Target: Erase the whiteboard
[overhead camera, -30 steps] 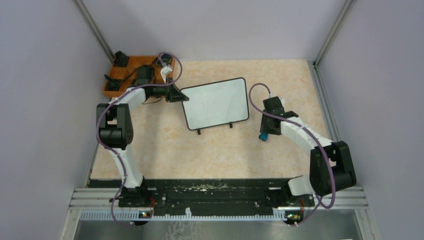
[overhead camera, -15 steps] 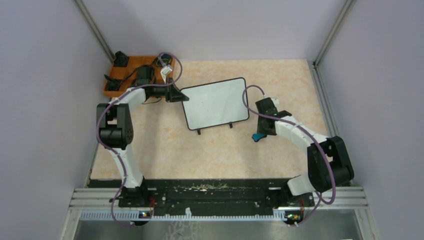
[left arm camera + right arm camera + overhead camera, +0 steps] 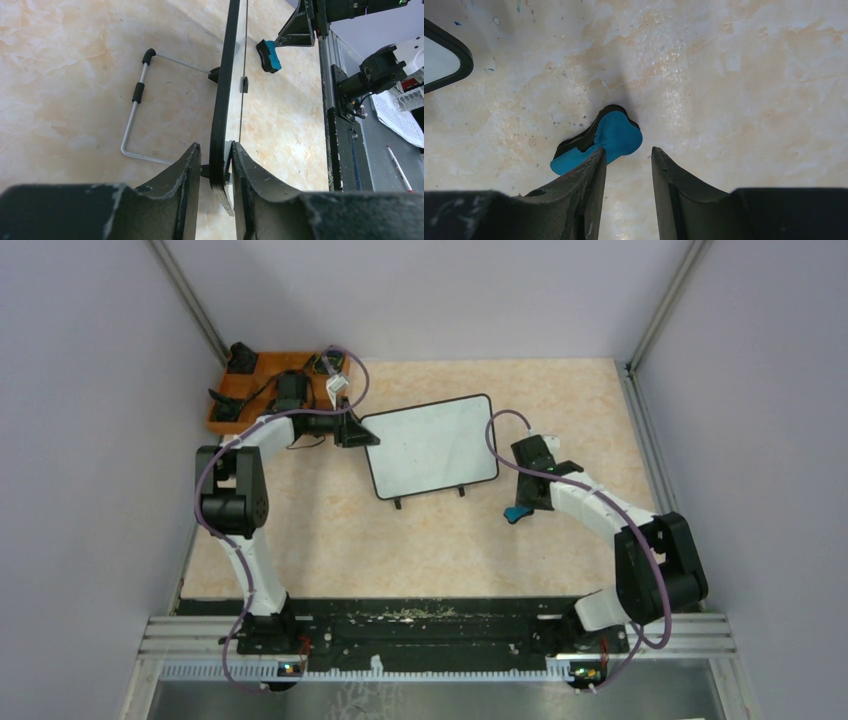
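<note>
The left end effector (image 3: 215,150) is open around the whiteboard's edge. The right end effector (image 3: 628,151), narrowly parted and empty, hangs over a blue eraser (image 3: 614,136).

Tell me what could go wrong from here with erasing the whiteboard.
1. The left gripper's parted fingers only surround the whiteboard's thin edge, so wiping pressure might shift it or tip it on its wire stand.
2. The blue eraser lies below the right gripper's open fingers, partly under the left one; closing now would likely miss or nudge it.
</note>
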{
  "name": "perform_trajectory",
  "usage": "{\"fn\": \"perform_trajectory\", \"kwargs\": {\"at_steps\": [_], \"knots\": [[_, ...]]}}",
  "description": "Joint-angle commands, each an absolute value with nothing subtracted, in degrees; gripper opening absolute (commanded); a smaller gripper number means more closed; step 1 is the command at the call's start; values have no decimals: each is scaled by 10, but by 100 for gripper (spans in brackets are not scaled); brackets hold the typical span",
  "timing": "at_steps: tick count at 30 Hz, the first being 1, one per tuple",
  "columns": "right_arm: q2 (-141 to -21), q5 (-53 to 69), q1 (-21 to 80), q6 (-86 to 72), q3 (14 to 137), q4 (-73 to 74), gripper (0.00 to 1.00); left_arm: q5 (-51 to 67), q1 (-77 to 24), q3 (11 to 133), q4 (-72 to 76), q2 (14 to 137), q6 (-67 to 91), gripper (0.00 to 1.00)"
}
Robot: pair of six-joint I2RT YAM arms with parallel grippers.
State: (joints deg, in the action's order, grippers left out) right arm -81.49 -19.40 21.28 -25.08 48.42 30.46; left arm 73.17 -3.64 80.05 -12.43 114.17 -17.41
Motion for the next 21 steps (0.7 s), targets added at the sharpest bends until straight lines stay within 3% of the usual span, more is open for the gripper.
{"fn": "perform_trajectory", "kwargs": {"at_steps": [1, 5, 21], "knots": [[-817, -208, 216, -245, 501, 293, 39, 675, -40, 789, -140, 1157, -199, 35], [-821, -209, 216, -244, 500, 289, 39, 675, -39, 788, -141, 1144, -199, 37], [-813, -212, 217, -242, 498, 288, 39, 714, -23, 770, -137, 1084, -186, 62]]}}
